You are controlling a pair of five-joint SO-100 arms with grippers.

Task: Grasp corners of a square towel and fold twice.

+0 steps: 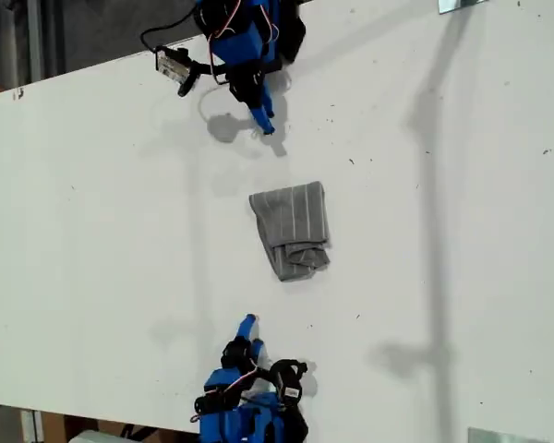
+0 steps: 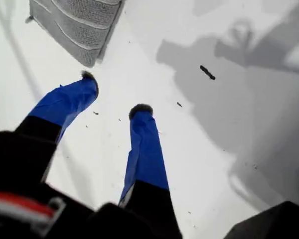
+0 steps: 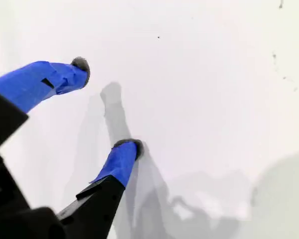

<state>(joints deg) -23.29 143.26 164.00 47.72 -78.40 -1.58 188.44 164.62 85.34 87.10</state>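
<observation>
Towel (image 1: pixel 292 231) lies folded and slightly bunched near the middle of a white table (image 1: pixel 92 231), seen from above in the exterior view. It is grey with thin pale stripes. Its upper part is flat with a fairly straight edge, while the lower part is rumpled into soft folds. Individual corners cannot be told apart in this heap.

Two blue arms stand at opposite edges of the table in the exterior view, one at the top and one at the bottom, both well apart from the towel. Neither touches it.

My first gripper (image 2: pixel 114 94) hangs above the bare table with its jaws spread and nothing between them. Both fingers (image 2: pixel 147 149) are wrapped in blue tape with dark tips. In the first wrist view a striped grey edge of the towel (image 2: pixel 79 25) shows beyond the fingertips, clear of them. A small dark speck (image 2: pixel 207 72) sits on the table off to the side.

My second gripper (image 3: pixel 104 107) is likewise spread wide over plain white table, empty. Its blue-taped fingers (image 3: pixel 120 162) cast a grey shadow on the surface, and no cloth appears in the second wrist view.

Which of the two arms in the exterior view carries which gripper cannot be told for certain.
</observation>
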